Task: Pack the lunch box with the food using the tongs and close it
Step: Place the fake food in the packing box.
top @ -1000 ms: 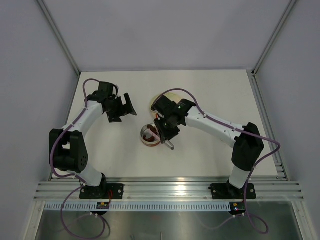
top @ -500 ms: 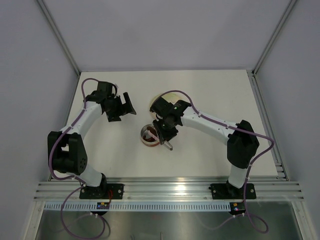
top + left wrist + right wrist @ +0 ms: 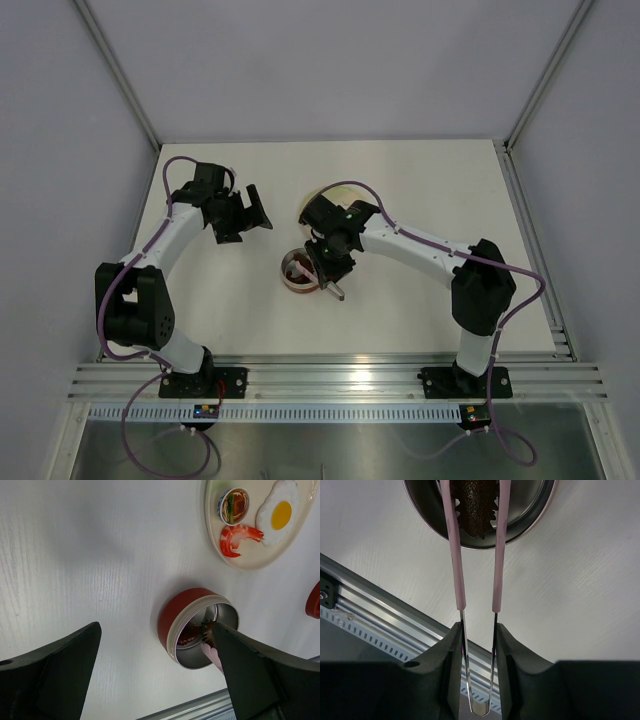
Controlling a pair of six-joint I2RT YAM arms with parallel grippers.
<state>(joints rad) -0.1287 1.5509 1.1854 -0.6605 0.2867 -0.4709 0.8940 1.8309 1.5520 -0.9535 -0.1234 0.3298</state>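
Tongs [image 3: 456,555] open around a brown food piece [image 3: 475,510] inside the lunch box [image 3: 172,620]
Right gripper [image 3: 479,630] squeezes the two long pink arms near their joined end. The tips point straight away from it, into the shiny box near the plate [image 3: 252,560].

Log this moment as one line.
right fingers: shut on tongs | tongs: open around brown piece inside lunch box | left fingers: open, apart | plate: egg, shrimp unpacked

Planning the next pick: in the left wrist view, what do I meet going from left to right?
Lunch box → fried egg → red lid, at the right edge.
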